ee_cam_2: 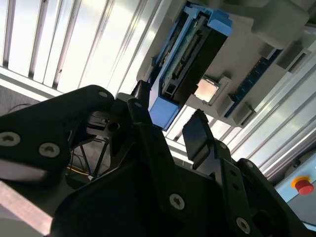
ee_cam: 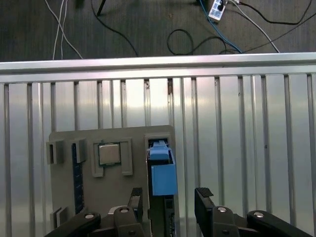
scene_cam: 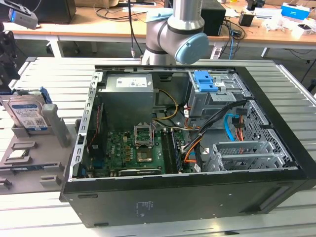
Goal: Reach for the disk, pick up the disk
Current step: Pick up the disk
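Note:
The disk (scene_cam: pixel 27 114) stands on edge in a slot of a grey holder (scene_cam: pixel 34 163) at the exterior view's left, beside the open computer case; its label faces outward and it has blue side rails. In both wrist views my gripper (ee_cam: pixel 169 198) is open and hovers just over the disk's blue-railed edge (ee_cam: pixel 163 173). One black finger (ee_cam: pixel 136 200) sits close beside the rail, and the other finger (ee_cam: pixel 203 197) stands farther off. Seen in the second wrist view, the disk (ee_cam_2: pixel 192 54) lies beyond the gripper (ee_cam_2: pixel 170 126). Nothing is held.
The grey holder (ee_cam: pixel 123 197) also carries a square chip (ee_cam: pixel 109 154) in a pocket beside the disk and a dark blue strip (ee_cam: pixel 75 173). It lies on a ribbed metal table (ee_cam: pixel 247 148). The open computer case (scene_cam: pixel 197 128) fills the table's middle. Cables lie on the floor (ee_cam: pixel 187 34).

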You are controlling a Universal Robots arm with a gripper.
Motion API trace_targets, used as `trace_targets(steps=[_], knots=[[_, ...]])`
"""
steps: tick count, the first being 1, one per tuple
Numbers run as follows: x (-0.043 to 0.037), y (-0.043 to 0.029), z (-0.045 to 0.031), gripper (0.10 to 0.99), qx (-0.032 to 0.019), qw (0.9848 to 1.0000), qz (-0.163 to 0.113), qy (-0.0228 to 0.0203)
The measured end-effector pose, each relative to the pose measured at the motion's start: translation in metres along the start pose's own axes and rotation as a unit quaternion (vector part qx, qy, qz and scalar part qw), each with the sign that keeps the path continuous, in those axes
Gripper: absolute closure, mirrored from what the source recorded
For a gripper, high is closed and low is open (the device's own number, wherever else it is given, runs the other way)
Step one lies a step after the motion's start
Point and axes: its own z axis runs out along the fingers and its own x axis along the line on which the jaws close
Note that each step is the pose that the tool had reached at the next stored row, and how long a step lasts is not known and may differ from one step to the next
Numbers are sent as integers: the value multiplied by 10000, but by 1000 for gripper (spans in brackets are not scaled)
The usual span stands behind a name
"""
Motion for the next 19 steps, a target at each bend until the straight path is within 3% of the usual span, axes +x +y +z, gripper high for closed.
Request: trace_targets(steps=[8,19], knots=[[-3,-2,43,541,0,10000,0,0],[-3,5,185,541,1,10000,-56,1]])
